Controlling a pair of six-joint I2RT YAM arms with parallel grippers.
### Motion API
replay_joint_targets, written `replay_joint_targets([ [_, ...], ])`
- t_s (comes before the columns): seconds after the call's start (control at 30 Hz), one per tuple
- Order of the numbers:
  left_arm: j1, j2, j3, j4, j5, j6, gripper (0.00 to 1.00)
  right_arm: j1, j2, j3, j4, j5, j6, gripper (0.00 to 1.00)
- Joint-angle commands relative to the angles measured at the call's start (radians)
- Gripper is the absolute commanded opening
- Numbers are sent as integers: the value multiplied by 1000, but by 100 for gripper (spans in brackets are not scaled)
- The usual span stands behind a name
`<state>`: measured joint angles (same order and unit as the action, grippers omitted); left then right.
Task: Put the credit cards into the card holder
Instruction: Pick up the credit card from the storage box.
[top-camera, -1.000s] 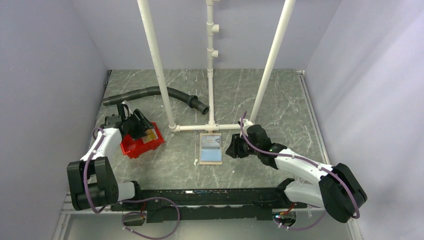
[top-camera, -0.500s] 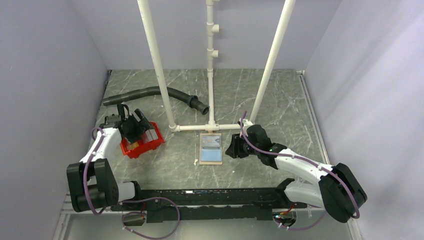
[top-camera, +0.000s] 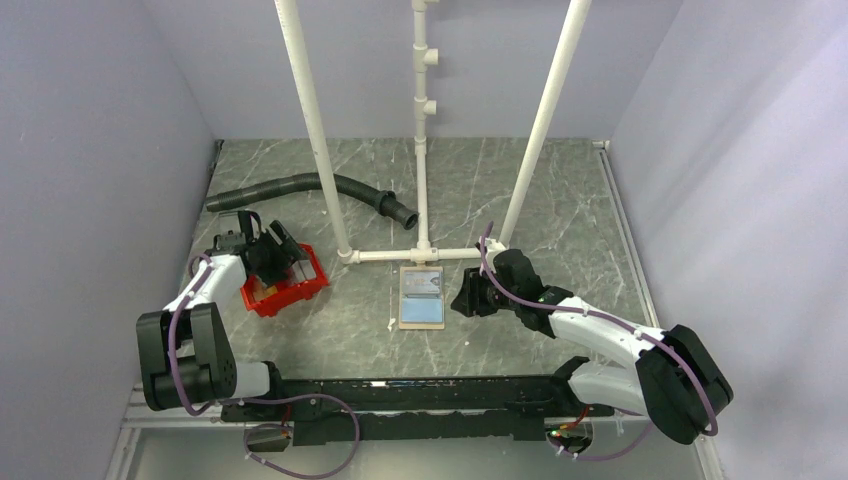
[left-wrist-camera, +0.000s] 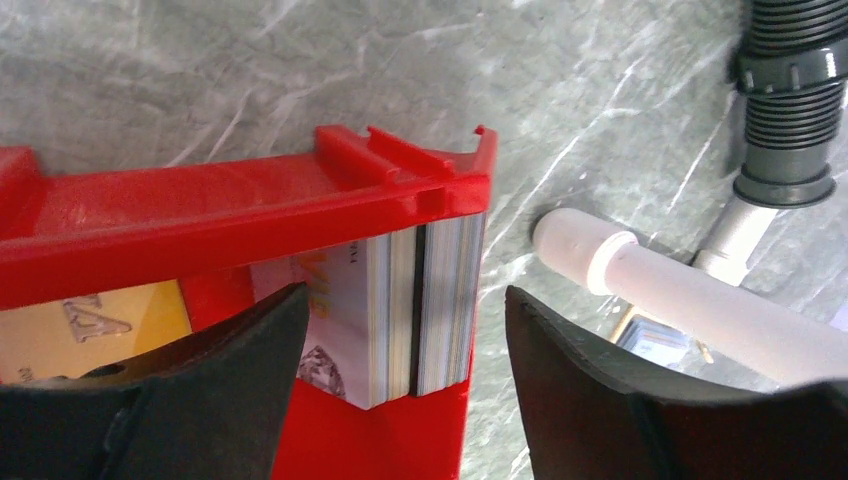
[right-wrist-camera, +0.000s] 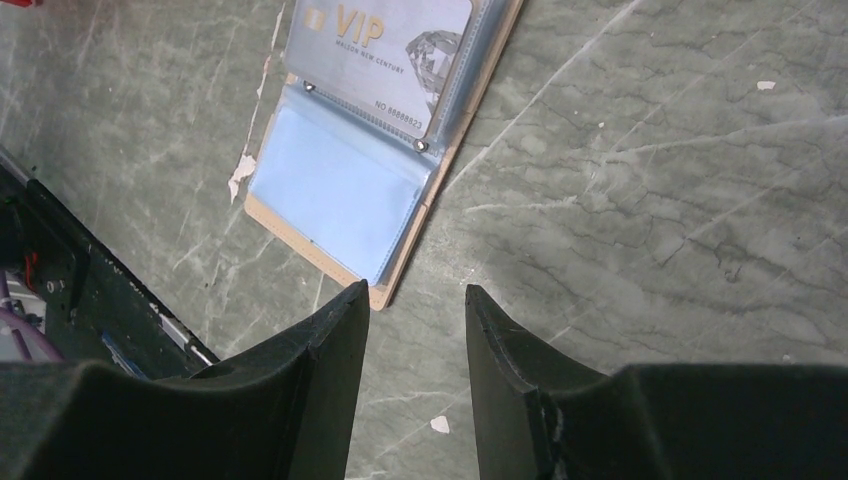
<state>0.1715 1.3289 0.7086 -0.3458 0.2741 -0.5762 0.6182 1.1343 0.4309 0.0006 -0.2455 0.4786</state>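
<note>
**Stack of cards (left-wrist-camera: 425, 305) in the bin (top-camera: 292, 293), holder (top-camera: 421, 299) open on the table (top-camera: 560, 200)**

Top view: the red bin sits on the left side of the marble table, near a grey hose (top-camera: 300, 186). The left tool (top-camera: 278, 262) is right over it, and from up here I can't tell how wide it is. The holder lies open mid-table, just in front of the white pipe frame (top-camera: 421, 150). The right tool (top-camera: 463, 297) is just beside the holder's right edge.

Left wrist: much better look into the bin. The cards stand on edge in its right-hand corner, split into two bundles with a dark gap between. The front one is whitish, with a bit of gold lettering and a diamond picture; I can't read the text because the bin's rim covers most of it. A yellow card (left-wrist-camera: 90, 320) with some grey logo sits further left in the bin. The left tool is spread wide with a finger on either side of the stack, and it has hold of nothing.

Right wrist: the holder has clear sleeves on a tan cover. The far sleeve holds a silver VIP card (right-wrist-camera: 385, 50), with "VIP" in gold, small print ending "NEW CENTURY", "NO" plus a run of 8s, and a diamond graphic. The near sleeve shows pale blue. The right tool is about half open over bare table by the holder's near corner, with nothing between its fingers.
</note>
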Motion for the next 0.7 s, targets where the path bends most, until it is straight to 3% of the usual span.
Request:
replay_joint_targets([
  [0.0,0,-4,4,107,63,-19,71,-5,-13,25,34,-3,1,43],
  [0.13,0,0,14,102,69,-22,58,-5,-9,27,32,-5,0,43],
  [0.53,0,-18,22,59,58,1,37,-5,0,31,35,-8,-1,42],
  [0.67,0,-17,35,25,52,10,24,-6,2,29,38,-9,2,42],
])
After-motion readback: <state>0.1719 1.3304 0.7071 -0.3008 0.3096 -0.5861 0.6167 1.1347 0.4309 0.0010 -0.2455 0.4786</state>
